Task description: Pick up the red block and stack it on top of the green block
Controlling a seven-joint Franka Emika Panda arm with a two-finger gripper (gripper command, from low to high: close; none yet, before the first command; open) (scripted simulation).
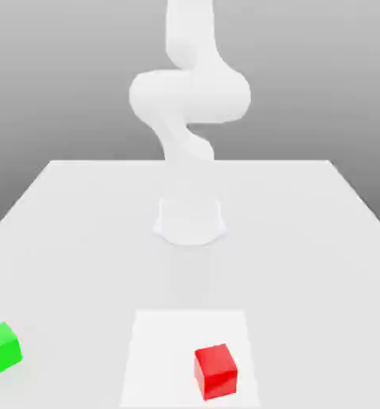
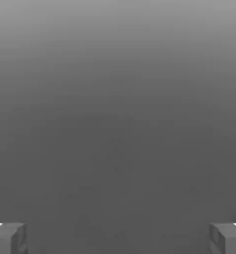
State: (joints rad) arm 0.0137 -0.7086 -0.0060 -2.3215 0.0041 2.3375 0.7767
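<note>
Gripper [image 2: 118, 238] jaws spread wide, nothing between them, grey background beyond. Red block [image 1: 215, 371] sits on tabletop [image 1: 81, 232], on a lighter square patch [image 1: 165, 351] near the front edge. Green block [image 1: 1, 348] well apart toward exterior view's left, near the side edge. Bare surface between them.

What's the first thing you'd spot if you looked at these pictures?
The bright red block jumps out, sitting on the white table near the front edge. The green block is apart from it, far on the exterior view's left. Behind them the white robot arm bends above the table, and in the hand view its two grey fingers stand wide apart, holding nothing.
</note>
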